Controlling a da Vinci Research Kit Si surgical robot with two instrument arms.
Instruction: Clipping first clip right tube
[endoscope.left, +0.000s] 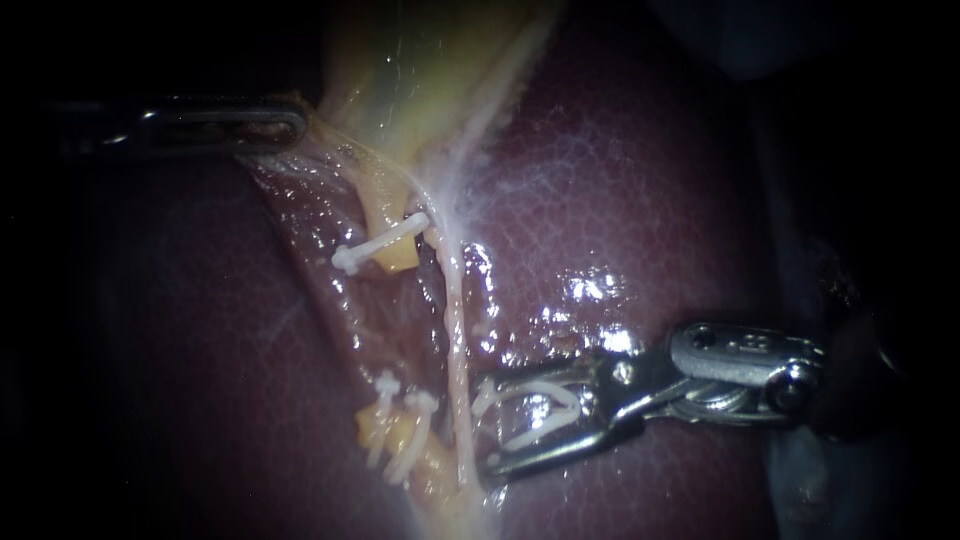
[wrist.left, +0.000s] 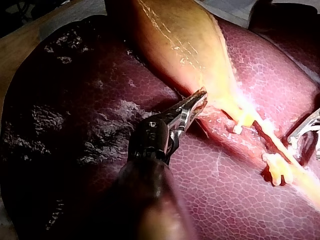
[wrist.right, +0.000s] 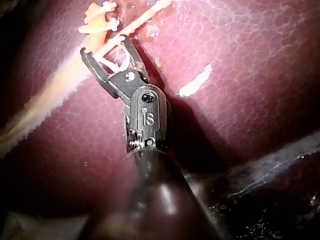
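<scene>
The right tube (endoscope.left: 457, 330), a thin pale strand, runs down over the liver (endoscope.left: 620, 180). 1 white clip (endoscope.left: 522, 386), spread open, sits in the right instrument's (endoscope.left: 487, 428) jaws, its mouth just beside the tube.

Surg. practice lab: whole liver (wrist.left: 225, 200) & gallbladder (wrist.left: 175, 35) lying exposed.

My right instrument (endoscope.left: 487, 428): slotted silver jaws, a screw-pinned steel hinge block behind them, dark shaft. My left instrument (wrist.left: 199, 100): slim grey jaws, black wrist.
</scene>
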